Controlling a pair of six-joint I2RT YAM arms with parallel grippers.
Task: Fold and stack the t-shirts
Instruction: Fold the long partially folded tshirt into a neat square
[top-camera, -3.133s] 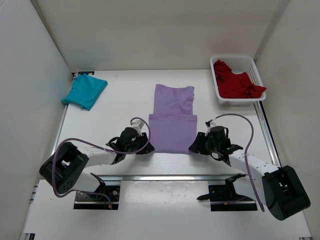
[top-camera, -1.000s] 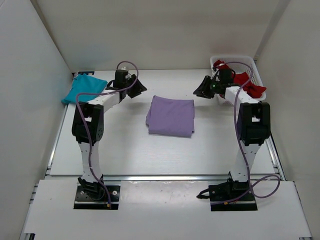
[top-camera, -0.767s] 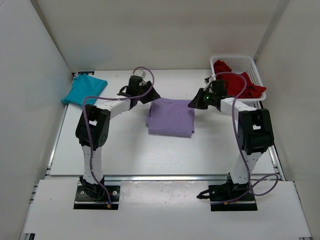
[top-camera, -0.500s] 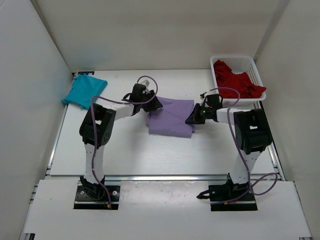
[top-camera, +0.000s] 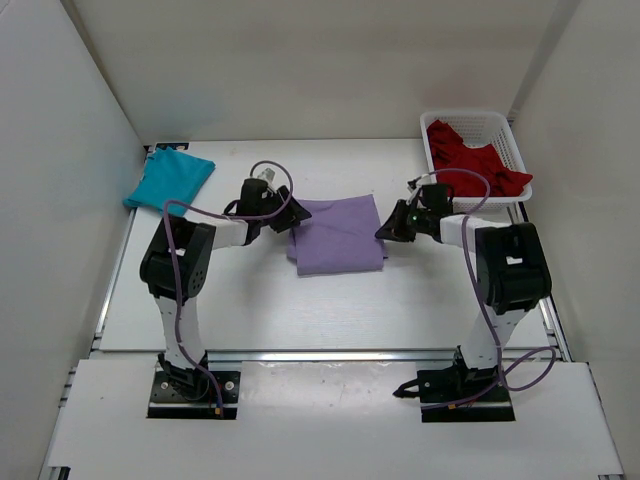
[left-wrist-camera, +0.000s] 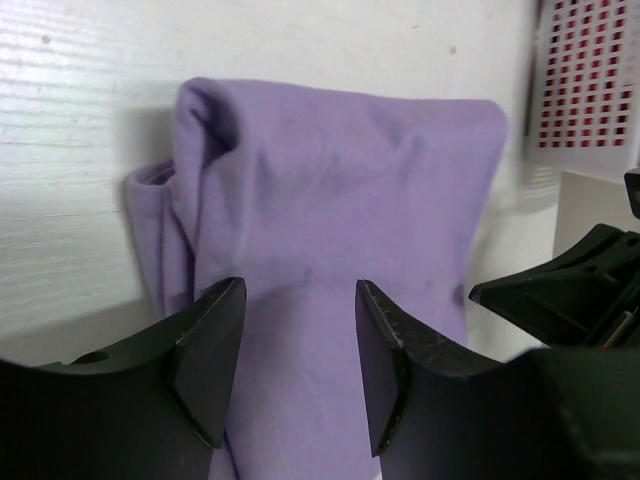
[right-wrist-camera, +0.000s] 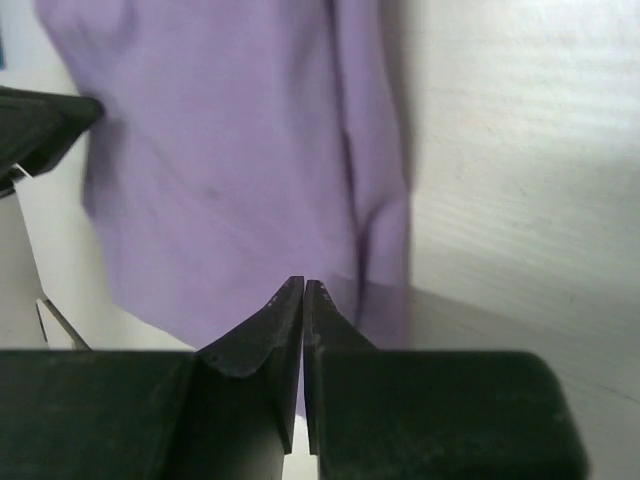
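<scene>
3 t-shirts: 1 lavender, 1 teal-blue, 1 red, all plain.
Lavender t-shirt (top-camera: 338, 235): folded into a rough rectangle, lying at the middle of the white table (top-camera: 330, 310) between the 2 grippers. Its layered edges show along its left side in the left wrist view.
Teal-blue t-shirt (top-camera: 170, 183): folded, lying alone near the far left corner of the table, well apart from the lavender one.
Red t-shirt (top-camera: 475, 165): crumpled inside the basket, with part of it draped over the right rim.
1 basket (top-camera: 466, 116): white plastic mesh, at the far right corner of the table.
2 arms: both reach in toward the lavender t-shirt, 1 from each side.
Left gripper (top-camera: 285, 215): at the shirt's far left edge. Its 2 fingers stand apart, lavender cloth shows through the gap (left-wrist-camera: 298, 300), and nothing is clamped between them.
Right gripper (top-camera: 385, 232): at the shirt's right edge. Its 2 fingers are pressed together with only a thin slit between them (right-wrist-camera: 303, 285), low over the cloth. I cannot tell whether any fabric is pinched.
2 cables: pale purple, 1 looping along each arm.
</scene>
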